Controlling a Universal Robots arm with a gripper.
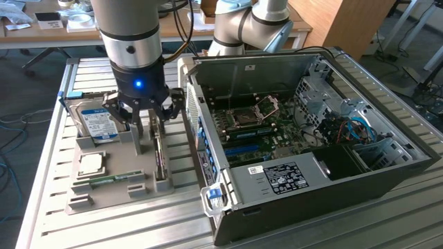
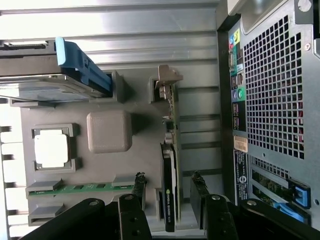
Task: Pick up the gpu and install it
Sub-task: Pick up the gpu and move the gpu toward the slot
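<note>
Claw (image 2: 167,175) is part open and holding nothing: 1 finger (image 2: 139,186) sits on each side of the gpu (image 2: 171,155) with a gap showing on both sides, so no contact yet. gpu is in its slot in the grey tray (image 2: 145,145), standing on edge, directly between and below the fingers. Its long axis runs along the tray, parallel to the side of the computer case (image 1: 325,171), with the silver bracket (image 2: 167,80) at the hard-drive end. Finger line crosses that axis, so closing would pinch the 2 flat faces. From the exterior view I can't tell how far down the card the tips reach. Only 1 arm on this rig, so it does the pick. Tray also holds the hard drive (image 2: 45,82) with blue rails, a cpu chip (image 2: 51,150) in a square pocket, a green memory stick (image 2: 75,187) standing on edge, and 1 empty slot (image 2: 42,215) beside it. Case lies on its side, open, just beside the tray on the exterior view's right, with the motherboard (image 1: 256,129) exposed and the card not in it.
</note>
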